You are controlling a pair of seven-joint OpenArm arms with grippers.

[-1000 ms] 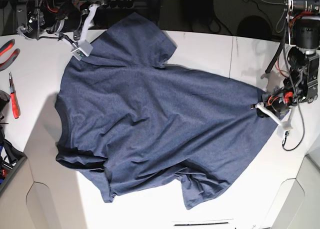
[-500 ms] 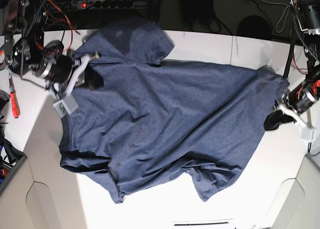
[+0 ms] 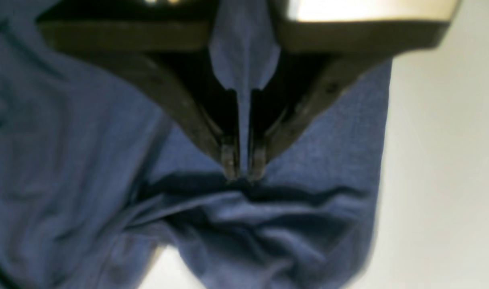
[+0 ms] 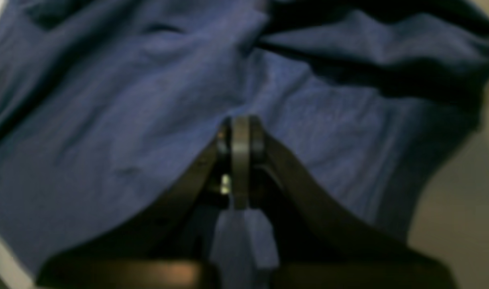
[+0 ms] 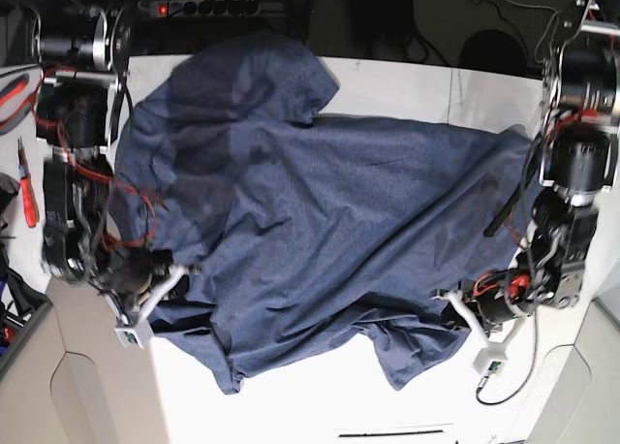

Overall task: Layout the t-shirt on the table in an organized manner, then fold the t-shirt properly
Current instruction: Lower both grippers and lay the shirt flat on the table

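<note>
Your right end effector stays clenched but empty above the t-shirt; the left end effector has cracked slightly apart, cloth below. Both have swept forward over the shirt on the tabletop — layout unfinished.

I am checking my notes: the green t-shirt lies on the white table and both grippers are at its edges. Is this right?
Not quite: the t-shirt is dark blue, not green, as the base view shows. It does lie on the white table, with the left gripper and right gripper at its edges.
</note>
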